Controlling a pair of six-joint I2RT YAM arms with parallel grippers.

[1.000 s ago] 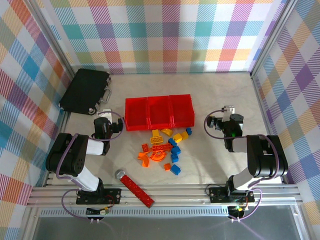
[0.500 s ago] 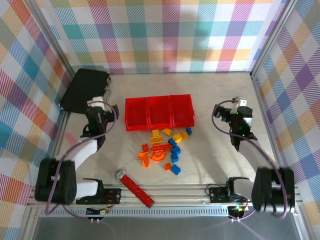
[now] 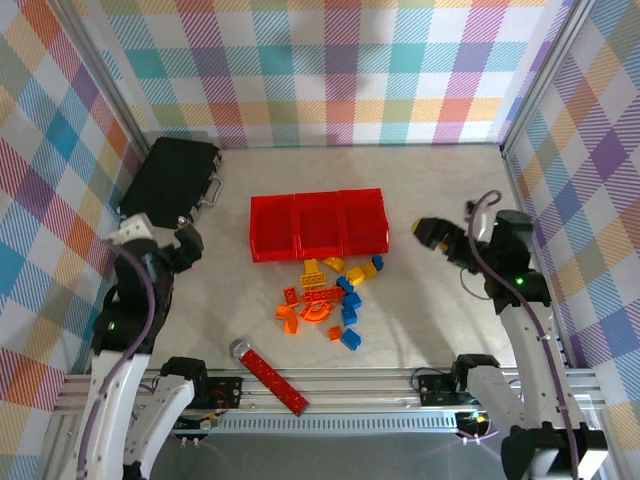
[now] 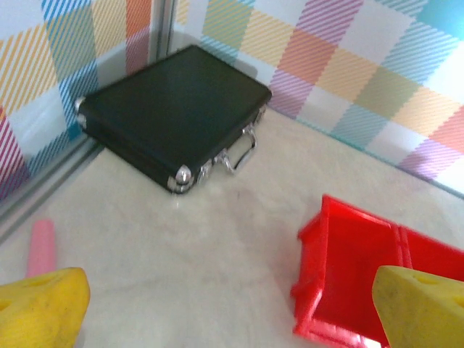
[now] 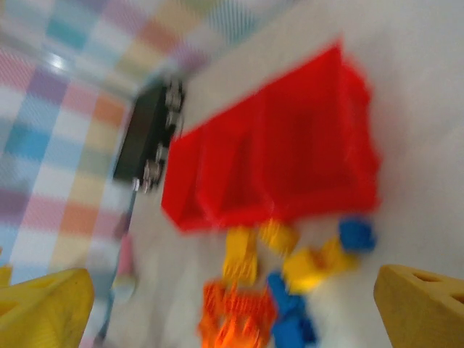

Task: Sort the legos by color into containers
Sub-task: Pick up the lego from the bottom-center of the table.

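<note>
**Both pincers spread wide, bricks loose in front of the bins**

From above, the legos (image 3: 325, 295) lie scattered on the surface (image 3: 430, 180) just in front of the containers (image 3: 296, 228), orange, yellow and blue mixed together. The left pincer (image 3: 185, 245) hangs near the black case (image 3: 170, 180), and the right pincer (image 3: 440, 238) hangs off the bins' right end. Both are released and hold nothing. A red bar (image 3: 272, 375) lies near the arm bases. The left wrist camera adds a pink stick (image 4: 41, 246) beside the rail. The right wrist view is blurred but catches bricks below the bins.
</note>
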